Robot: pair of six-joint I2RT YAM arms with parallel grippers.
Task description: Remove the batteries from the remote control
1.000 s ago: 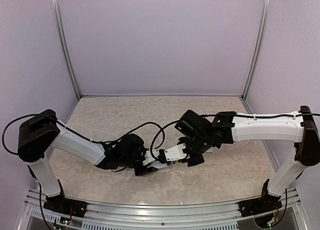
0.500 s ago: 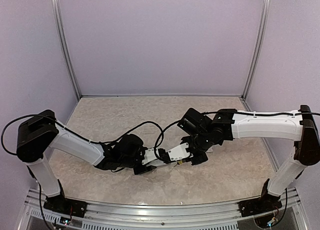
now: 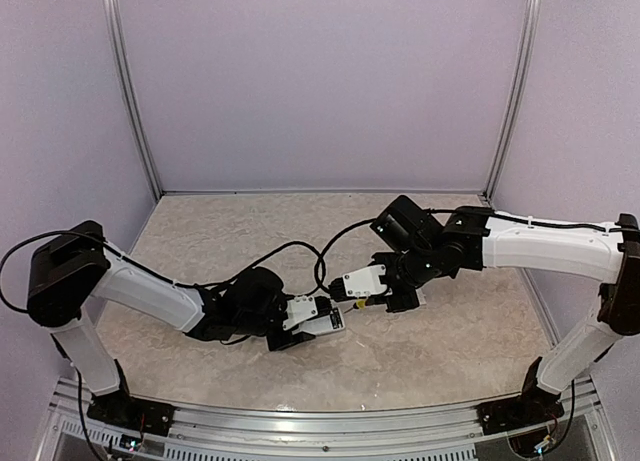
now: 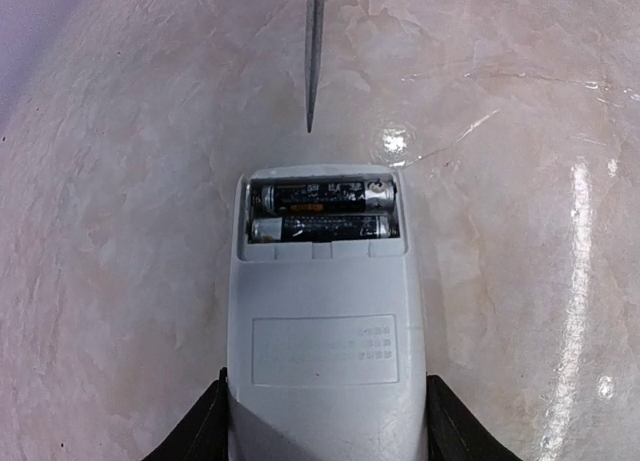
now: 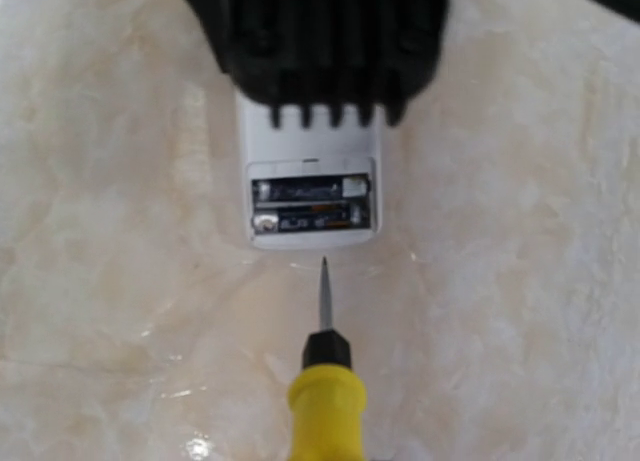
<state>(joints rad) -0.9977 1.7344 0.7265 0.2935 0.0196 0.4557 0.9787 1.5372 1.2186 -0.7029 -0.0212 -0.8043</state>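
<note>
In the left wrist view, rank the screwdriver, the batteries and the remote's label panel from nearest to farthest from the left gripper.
1. label panel, on the remote control, just ahead of the left gripper.
2. batteries, in the open compartment at the remote's far end.
3. screwdriver, its tip beyond that end, apart from it.

The screwdriver's (image 5: 325, 421) handle past the bottom edge; remote control's (image 5: 310, 141) far end beneath left jaws.
</note>
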